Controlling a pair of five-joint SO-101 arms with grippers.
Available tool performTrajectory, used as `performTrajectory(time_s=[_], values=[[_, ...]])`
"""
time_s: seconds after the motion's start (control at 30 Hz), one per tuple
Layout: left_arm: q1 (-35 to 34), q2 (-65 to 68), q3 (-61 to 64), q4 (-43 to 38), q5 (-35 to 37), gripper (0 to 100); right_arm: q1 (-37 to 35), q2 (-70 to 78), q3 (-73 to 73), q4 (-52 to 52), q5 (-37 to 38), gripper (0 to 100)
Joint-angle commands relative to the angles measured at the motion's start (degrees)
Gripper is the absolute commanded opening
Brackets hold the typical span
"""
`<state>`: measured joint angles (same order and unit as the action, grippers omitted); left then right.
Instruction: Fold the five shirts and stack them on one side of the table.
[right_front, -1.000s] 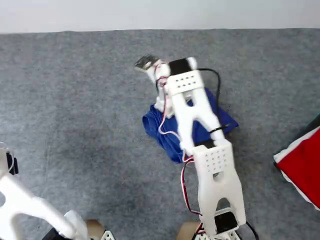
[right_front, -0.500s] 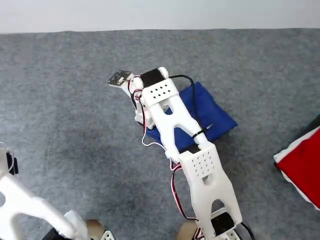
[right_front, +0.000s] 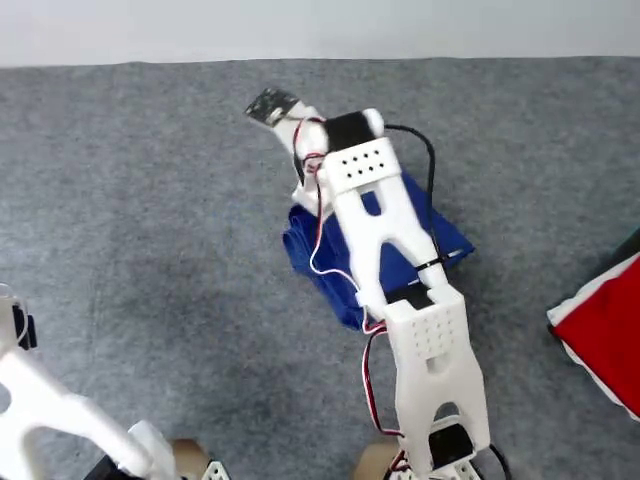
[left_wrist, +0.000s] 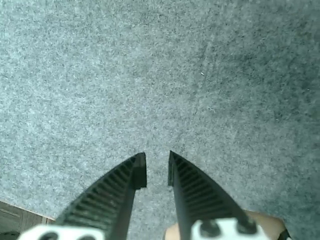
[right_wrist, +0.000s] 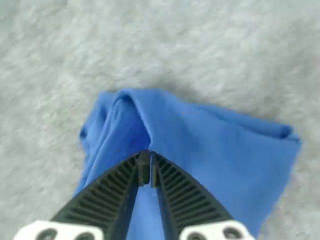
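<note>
Left pincer (left_wrist: 156, 170): jaws a little apart with nothing between them; bare grey mat (right_front: 150, 200) lies under and ahead of its tips, and no shirt is near it.
Right pincer (right_wrist: 146, 167): jaws closed on a raised fold of the blue shirt (right_wrist: 215, 150), which tents up to the tips.
Blue shirt: spread under and beyond the right pincer in a rough, partly folded bundle; its edges look uneven, so the fold seems unfinished.
Red shirt (right_front: 605, 335): well apart from the right pincer, at the table's right edge, with a white layer showing along its side; probably the start of the stack.
Done: at most one or two shirts put aside, and the count cannot be told.
Left: finishing the blue shirt, carrying it to the stack, then the remaining shirts.
</note>
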<state>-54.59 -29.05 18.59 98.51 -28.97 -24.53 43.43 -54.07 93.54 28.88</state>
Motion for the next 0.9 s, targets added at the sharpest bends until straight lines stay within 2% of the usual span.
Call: performTrajectory(time_s=[0.0, 0.3, 0.5, 0.73, 0.87], values=[[0.44, -1.49, -1.89, 0.18, -0.70, 9, -1.27, 2.33, -0.62, -4.35, -0.44, 1.0], [0.44, -1.67, -1.89, 0.18, -0.70, 9, -7.87, 7.16, -0.88, 0.92, -0.35, 1.0], [0.44, -1.67, -1.89, 0.18, -0.70, 9, -5.76, 5.23, -8.00, 9.36, -0.35, 1.0], [0.44, -1.67, -1.89, 0.18, -0.70, 9, -2.68, -3.30, -8.79, 9.54, -0.44, 0.9], [0.44, -1.67, -1.89, 0.18, -0.70, 9, -2.33, -10.07, -5.63, 9.63, -5.45, 0.9]])
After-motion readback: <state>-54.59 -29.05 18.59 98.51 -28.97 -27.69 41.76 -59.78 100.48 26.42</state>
